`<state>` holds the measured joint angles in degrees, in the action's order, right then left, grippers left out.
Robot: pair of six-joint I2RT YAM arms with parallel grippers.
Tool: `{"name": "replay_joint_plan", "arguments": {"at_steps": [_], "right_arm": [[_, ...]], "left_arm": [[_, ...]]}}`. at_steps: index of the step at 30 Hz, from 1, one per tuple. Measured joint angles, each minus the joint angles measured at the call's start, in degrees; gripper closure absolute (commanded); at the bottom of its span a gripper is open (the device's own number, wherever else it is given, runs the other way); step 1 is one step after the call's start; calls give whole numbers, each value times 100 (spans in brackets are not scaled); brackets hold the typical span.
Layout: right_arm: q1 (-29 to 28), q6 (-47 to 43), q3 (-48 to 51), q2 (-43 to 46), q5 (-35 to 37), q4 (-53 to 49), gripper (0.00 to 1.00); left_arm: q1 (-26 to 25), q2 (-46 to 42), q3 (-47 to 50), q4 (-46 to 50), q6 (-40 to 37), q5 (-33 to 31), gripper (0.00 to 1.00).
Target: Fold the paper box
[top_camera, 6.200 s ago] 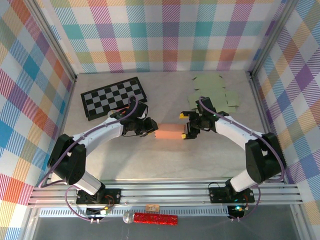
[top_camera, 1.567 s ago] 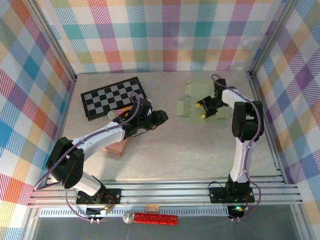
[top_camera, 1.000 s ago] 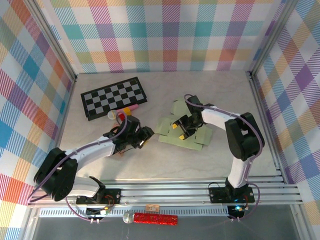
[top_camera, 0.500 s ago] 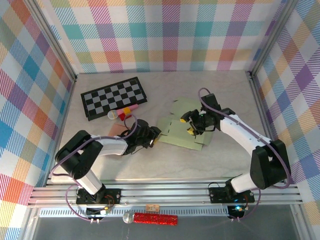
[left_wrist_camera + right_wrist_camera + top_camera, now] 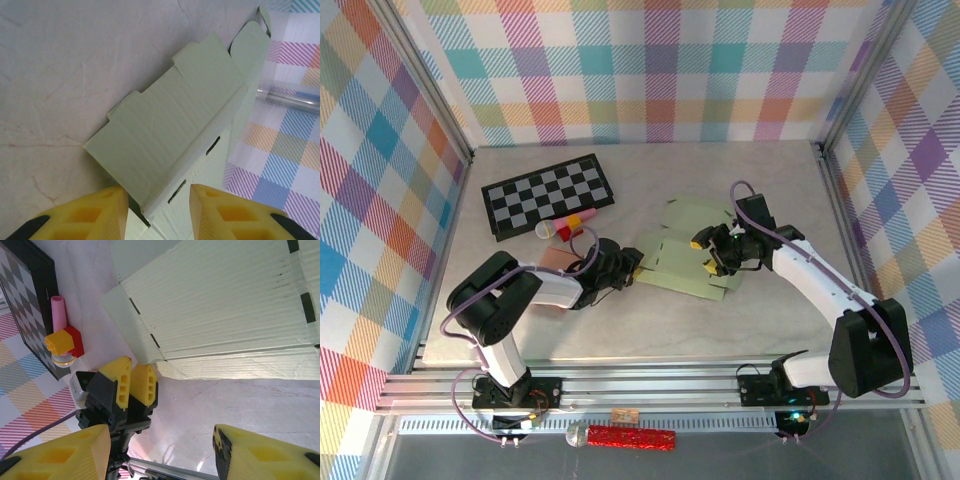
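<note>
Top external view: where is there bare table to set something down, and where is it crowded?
Free: the near strip of table between the two arms, and the back right corner behind the paper box. Crowded: the middle, where left gripper and right gripper meet the box, and left, by the checkerboard and small toy.

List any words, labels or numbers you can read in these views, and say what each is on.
No text can be read.
The green paper box is plain card with only slots.
The checkerboard has squares and no characters.
The small tag below the front rail is too small to read.
</note>
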<state>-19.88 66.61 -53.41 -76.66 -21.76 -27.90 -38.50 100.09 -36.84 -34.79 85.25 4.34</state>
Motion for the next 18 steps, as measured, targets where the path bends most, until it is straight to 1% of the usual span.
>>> {"name": "replay_joint_plan", "arguments": {"at_steps": [4,9,11,14,18], "right_arm": [[7,0,0,0,-2,4,43],[7,22,35,2,0,15,42],[7,48,127,33,0,90,43],[7,151,315,144,0,153,43],[7,308,538,343,0,284,42]], "left_arm": [[0,157,-2,-273,120,-66,74],[-2,356,0,-562,332,-195,87],[-2,367,2,-640,387,-251,90],[-2,367,4,-767,409,-319,100],[-2,367,2,-850,431,-400,100]]}}
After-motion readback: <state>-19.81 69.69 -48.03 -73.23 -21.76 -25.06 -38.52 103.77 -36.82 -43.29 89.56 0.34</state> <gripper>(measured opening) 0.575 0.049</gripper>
